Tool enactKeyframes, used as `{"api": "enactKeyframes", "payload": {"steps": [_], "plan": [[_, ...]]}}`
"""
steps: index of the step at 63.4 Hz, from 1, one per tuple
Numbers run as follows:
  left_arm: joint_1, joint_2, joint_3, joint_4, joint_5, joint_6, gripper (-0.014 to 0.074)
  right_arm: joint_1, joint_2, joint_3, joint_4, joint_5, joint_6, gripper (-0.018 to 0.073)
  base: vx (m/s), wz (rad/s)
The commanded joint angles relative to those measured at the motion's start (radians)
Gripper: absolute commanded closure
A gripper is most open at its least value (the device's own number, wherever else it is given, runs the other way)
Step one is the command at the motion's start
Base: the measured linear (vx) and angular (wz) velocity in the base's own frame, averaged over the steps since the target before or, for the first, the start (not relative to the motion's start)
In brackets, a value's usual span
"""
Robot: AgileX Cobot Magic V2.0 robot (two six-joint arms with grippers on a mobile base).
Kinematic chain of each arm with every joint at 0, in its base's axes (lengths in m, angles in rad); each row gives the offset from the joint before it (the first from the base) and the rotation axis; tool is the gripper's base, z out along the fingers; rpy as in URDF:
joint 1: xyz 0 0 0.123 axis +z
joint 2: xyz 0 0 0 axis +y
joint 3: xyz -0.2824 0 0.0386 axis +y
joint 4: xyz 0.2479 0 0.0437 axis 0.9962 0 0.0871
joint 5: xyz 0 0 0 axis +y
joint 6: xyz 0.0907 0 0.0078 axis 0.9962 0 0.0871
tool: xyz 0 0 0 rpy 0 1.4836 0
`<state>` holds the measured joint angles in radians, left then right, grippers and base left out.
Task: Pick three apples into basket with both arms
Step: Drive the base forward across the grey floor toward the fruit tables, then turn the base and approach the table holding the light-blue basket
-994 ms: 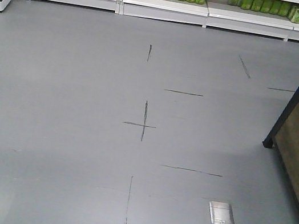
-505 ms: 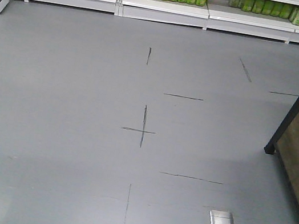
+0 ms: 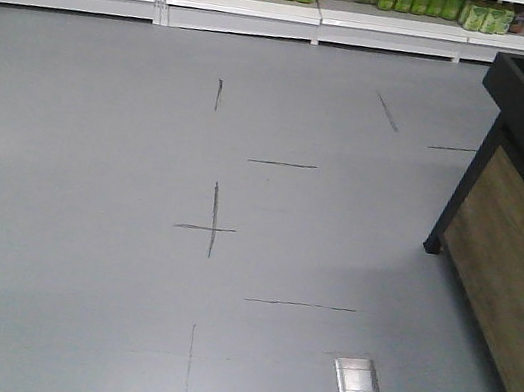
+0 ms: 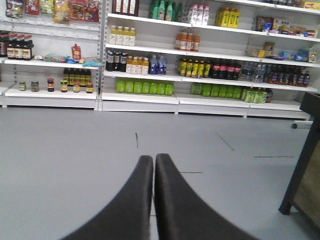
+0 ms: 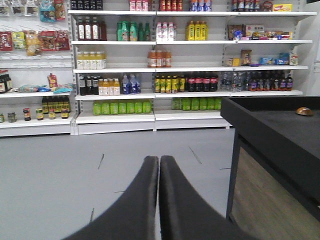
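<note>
The apples and the basket are out of view in every frame. In the left wrist view my left gripper (image 4: 153,158) is shut, its two black fingers pressed together with nothing between them, pointing over bare grey floor toward the shelves. In the right wrist view my right gripper (image 5: 159,159) is shut too, empty, aimed across the floor beside the dark counter (image 5: 280,135). Neither arm shows in the front view.
A black-topped stand with a wood-panelled side (image 3: 523,242) fills the right. White store shelves (image 3: 245,5) with bottles and jars line the far wall. The grey floor (image 3: 133,234) bears dark tape marks and a metal floor plate (image 3: 357,379). A small brownish object (image 5: 303,111) lies on the counter.
The front view has swung right and forward: shelves and floor marks have slid left, the white device at the far left has left the frame, and the stand looms larger.
</note>
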<state>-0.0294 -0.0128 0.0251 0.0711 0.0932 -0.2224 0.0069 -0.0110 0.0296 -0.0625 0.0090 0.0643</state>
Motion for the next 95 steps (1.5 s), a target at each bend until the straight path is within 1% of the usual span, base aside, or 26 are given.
{"api": "enactKeyframes", "payload": {"steps": [1,41,95], "plan": [[-0.001,-0.014,0.022,-0.004,-0.078,-0.007,0.0603,-0.006,-0.01,0.013,-0.001,-0.075,0.001,0.0568,0.07,-0.31],[-0.001,-0.014,0.022,-0.004,-0.078,-0.007,0.0603,-0.006,-0.01,0.013,-0.001,-0.075,0.001,0.0568,0.1,-0.4],[-0.001,-0.014,0.022,-0.004,-0.078,-0.007,0.0603,-0.006,-0.01,0.013,-0.001,-0.075,0.001,0.0568,0.13,-0.49]]}}
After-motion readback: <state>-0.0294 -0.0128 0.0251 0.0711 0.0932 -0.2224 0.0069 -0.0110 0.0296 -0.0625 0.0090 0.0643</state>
